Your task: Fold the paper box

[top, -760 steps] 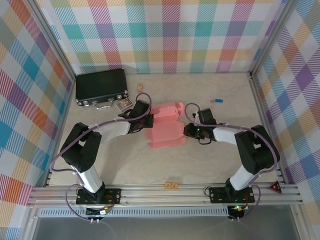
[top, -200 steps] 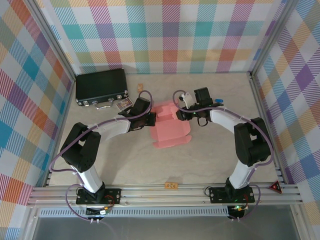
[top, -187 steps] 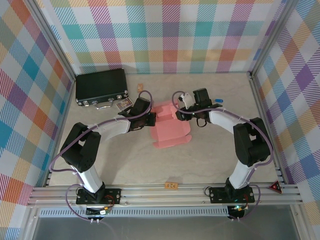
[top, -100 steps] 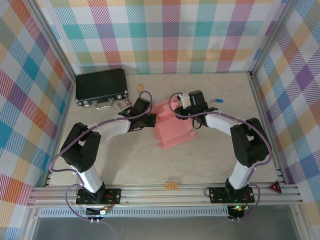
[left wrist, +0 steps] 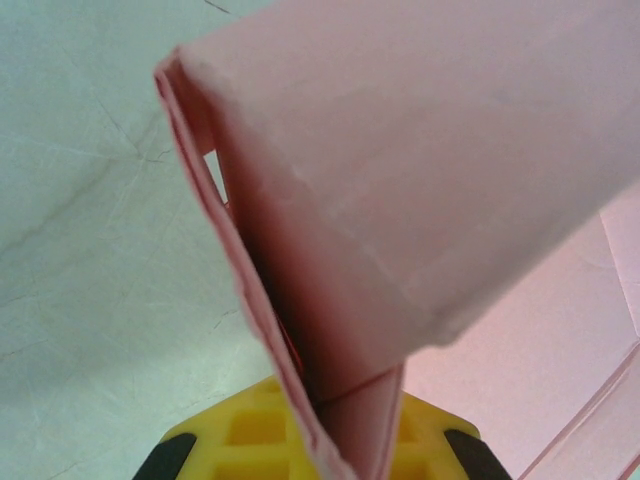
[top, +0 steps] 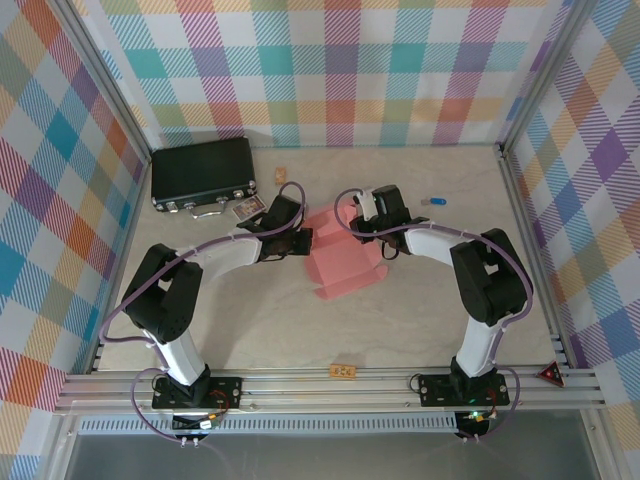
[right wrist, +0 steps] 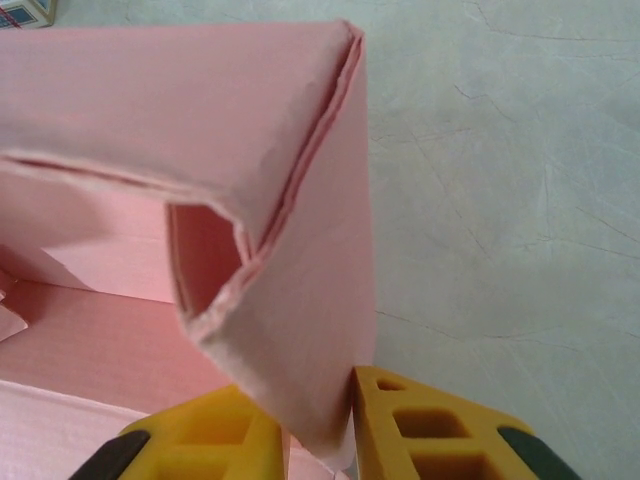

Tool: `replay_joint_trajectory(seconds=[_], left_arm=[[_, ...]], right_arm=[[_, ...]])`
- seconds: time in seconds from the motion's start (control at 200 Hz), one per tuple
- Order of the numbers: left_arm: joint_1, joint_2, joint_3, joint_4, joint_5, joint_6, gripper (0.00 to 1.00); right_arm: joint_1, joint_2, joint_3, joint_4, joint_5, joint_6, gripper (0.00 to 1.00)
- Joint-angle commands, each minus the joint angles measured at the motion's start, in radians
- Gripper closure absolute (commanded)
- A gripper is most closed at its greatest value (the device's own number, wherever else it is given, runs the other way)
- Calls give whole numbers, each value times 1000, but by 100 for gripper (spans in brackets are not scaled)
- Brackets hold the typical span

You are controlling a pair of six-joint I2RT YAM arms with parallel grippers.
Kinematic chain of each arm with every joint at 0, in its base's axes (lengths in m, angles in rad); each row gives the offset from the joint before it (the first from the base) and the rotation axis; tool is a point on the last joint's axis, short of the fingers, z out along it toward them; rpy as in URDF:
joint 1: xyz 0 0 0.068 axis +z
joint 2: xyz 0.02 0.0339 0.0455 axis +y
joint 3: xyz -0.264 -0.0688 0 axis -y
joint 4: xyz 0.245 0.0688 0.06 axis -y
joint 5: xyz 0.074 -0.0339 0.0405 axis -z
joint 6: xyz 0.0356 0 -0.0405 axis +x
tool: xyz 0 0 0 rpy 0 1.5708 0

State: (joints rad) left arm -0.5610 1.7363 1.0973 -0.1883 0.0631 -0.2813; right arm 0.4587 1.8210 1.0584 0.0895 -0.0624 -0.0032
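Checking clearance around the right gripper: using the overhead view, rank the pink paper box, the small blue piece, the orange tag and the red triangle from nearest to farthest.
1. paper box: mid-table, between the right gripper's open fingers.
2. blue piece: on the table to the gripper's right, slightly farther back.
3. orange tag: at the table's near edge, between the arm bases.
4. red triangle: at the near right corner.

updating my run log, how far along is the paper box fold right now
Roughly midway. Done: panels of the paper box are creased and raised, folded double in both wrist views. In hand: the left gripper pinches a raised wall; the right gripper is around the card on the other side, not yet closed. Left: part of the card lies flat on the table, and no closed box shape shows yet.
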Motion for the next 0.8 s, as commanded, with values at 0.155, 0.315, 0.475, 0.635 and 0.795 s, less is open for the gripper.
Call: replay_joint_trajectory(seconds=[0.155, 0.315, 0.475, 0.635, 0.795], left_arm=[[-10, 14, 43, 3, 41, 19, 100], [-10, 23, 56, -3, 43, 11, 100], [-10, 31, 69, -10, 39, 9, 100], [-10, 40, 73, -10, 41, 8, 100], [-10, 43, 76, -12, 43, 9, 100]], right_arm=[[21, 22, 7, 39, 55, 75, 85], [62, 22, -13, 70, 175, 116, 87], [108, 41, 5, 33, 332, 174, 88], [141, 72, 52, -55, 478, 246, 88], [169, 110, 113, -156, 604, 295, 88]])
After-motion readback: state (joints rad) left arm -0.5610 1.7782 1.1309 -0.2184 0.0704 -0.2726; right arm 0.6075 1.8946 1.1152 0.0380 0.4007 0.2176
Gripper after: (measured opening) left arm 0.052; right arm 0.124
